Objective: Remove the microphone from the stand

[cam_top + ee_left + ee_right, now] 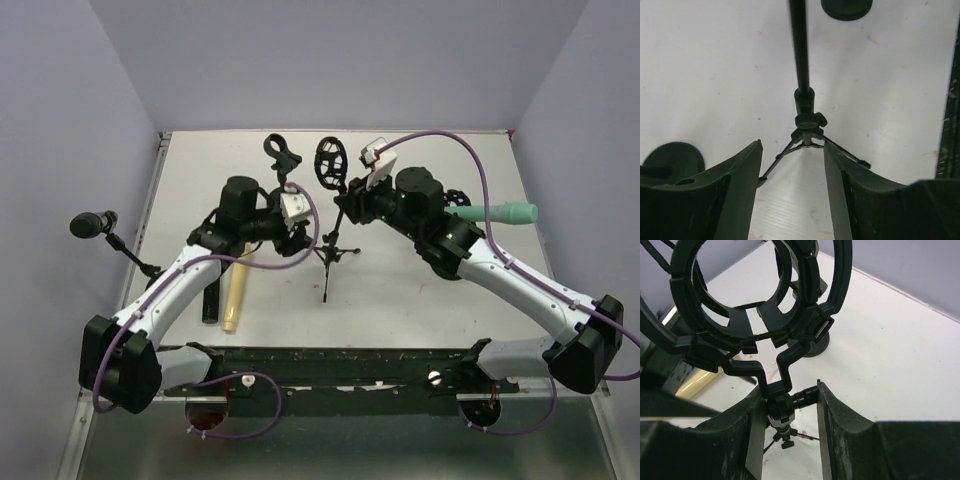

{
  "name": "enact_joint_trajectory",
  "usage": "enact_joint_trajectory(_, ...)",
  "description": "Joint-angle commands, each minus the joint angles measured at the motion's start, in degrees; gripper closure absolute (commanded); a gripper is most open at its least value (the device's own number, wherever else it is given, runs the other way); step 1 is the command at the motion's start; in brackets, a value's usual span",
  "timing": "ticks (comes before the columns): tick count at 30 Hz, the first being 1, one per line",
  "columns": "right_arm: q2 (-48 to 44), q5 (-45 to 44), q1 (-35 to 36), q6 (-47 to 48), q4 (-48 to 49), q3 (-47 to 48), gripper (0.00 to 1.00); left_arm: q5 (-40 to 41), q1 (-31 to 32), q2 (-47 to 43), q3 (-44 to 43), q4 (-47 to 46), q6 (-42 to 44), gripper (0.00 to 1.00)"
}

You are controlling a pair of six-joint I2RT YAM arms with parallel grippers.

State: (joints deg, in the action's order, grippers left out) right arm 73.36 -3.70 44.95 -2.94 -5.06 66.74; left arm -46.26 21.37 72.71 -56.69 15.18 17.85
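shock mount (pixel 705 347) on the stand (pixel 805 120) sits empty. microphone (pixel 236 292), apparently the black cylinder, lies near-left on the table (pixel 420 310). left gripper (pixel 793 150) gapes, holding nothing. right gripper (pixel 788 390) clamps the stand under the mount. removal looks done; next, release the stand without tipping it.

The table (pixel 400 290) is a white matt sheet, faintly scuffed. The stand (pixel 800 50) looks like smooth black metal, dull-sheened. Its ring cradle (pixel 810 285) is slightly glossy black plastic. The fingers (pixel 735 195) of the left gripper (pixel 792 144) are matt black plastic, finely ridged. The purple cable (pixel 440 134) looks smooth and rubbery.
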Motion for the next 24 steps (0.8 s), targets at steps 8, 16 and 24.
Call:
enact_joint_trajectory(8,3.19,0.8,-0.12,-1.98,-1.88,3.31,0.99,15.84,12.11,-8.46,16.51,-19.74,29.53,0.4)
enact_joint_trajectory(16,3.1,0.98,-0.21,-2.51,-2.15,3.4,0.99,19.28,15.37,-8.37,18.02,-22.57,30.32,0.39)
enact_joint_trajectory(24,3.19,1.16,-0.56,-3.04,-2.23,3.48,0.99,19.98,15.37,-4.33,15.82,-18.17,28.82,0.41)
